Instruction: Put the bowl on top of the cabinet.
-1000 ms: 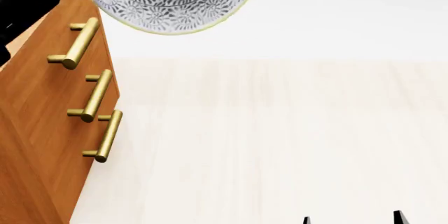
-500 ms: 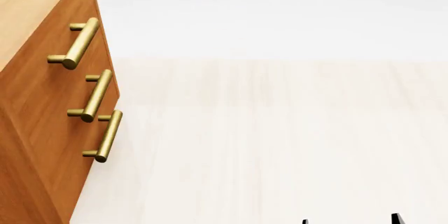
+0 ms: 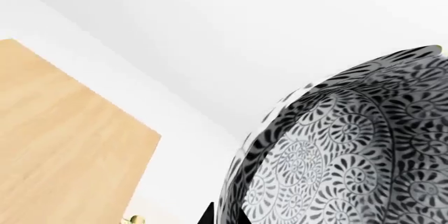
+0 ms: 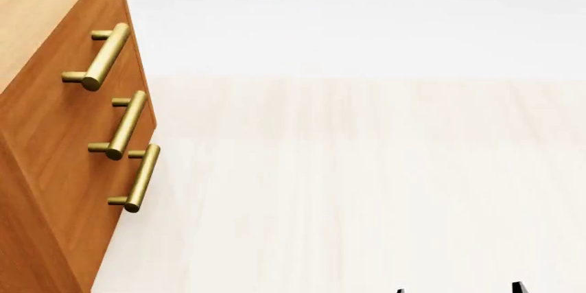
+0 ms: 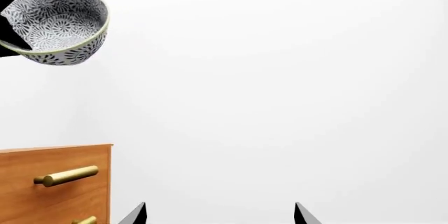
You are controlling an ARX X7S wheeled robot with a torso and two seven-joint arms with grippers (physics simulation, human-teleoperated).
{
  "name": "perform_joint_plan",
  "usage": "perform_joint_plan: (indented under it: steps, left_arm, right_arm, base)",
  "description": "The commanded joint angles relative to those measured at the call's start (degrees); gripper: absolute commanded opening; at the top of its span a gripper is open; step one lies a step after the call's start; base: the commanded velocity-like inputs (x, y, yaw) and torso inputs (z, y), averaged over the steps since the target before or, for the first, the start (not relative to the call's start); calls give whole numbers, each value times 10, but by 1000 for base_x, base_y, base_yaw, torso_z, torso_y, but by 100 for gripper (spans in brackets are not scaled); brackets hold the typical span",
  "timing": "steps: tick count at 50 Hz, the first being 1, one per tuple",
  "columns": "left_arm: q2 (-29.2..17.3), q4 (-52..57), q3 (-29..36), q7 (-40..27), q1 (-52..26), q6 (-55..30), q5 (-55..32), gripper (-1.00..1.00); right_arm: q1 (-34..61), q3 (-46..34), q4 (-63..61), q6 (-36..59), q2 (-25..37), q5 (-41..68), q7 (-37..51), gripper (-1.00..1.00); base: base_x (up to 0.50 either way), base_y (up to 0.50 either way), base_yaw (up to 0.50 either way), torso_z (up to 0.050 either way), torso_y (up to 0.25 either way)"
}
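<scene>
Your bowl (image 5: 60, 25) hung tilted, high above the cabinet (image 5: 56, 184) top, with plain white space open all around it. In the head view the cabinet's front edge ran along the left, its brass handles (image 4: 103, 57) jutting over bare pale floor (image 4: 366, 190). Your left gripper (image 5: 8, 22) clasped the bowl at its rim, showing only as dark shapes beside it. Your right gripper (image 5: 218, 214) stood spread wide, holding nothing, low and well clear of the bowl.

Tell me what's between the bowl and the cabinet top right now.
Nothing. The right wrist view shows the bowl, tilted and held at its rim by the left gripper, well above the cabinet, with only blank white background in the gap.
</scene>
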Motion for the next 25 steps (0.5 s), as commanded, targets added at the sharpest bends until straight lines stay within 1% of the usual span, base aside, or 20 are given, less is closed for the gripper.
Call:
perform_joint_plan:
  steps: [1, 2, 4, 6, 7, 12, 18, 21, 25]
  left_arm:
    - [-8, 13, -35, -67, 11, 37, 11, -100]
    - [-12, 11, -28, -72, 9, 36, 19, -100]
    - [-12, 4, -36, -80, 8, 38, 17, -100]
    - [-22, 4, -19, -83, 5, 42, 37, -100]
    - [-20, -9, -29, -84, 1, 43, 30, -100]
    - [-26, -35, -20, -87, -15, 38, 38, -100]
    - [-39, -50, -17, -107, -42, 31, 45, -100]
    - [-39, -57, -14, -101, -40, 36, 49, -100]
    - [-40, -110, 2, -65, -51, 68, 75, -100]
  right_arm:
    - [2, -2, 8, -3, -1, 3, -3, 100]
    - [2, -2, 9, -4, -2, 3, -3, 100]
    - [4, -2, 11, -5, -2, 6, -4, 100]
    - [3, -3, 9, -3, -2, 3, -3, 100]
    - [2, -3, 7, -2, -1, 2, -3, 100]
    - [4, -4, 8, 0, -1, 3, -3, 100]
    - [1, -2, 5, -1, 1, 2, -2, 100]
    - [0, -3, 9, -6, 2, 6, -6, 100]
    - [-1, 1, 13, -14, 5, 16, -8, 100]
  base:
    - [0, 0, 0, 0, 0]
    - [0, 0, 0, 0, 0]
    - [0, 0, 0, 0, 0]
    - [0, 0, 0, 0, 0]
    - [0, 0, 0, 0, 0]
    - [0, 0, 0, 0, 2]
    - [0, 0, 0, 0, 0]
    - [0, 0, 0, 0, 0]
    - [0, 0, 0, 0, 0]
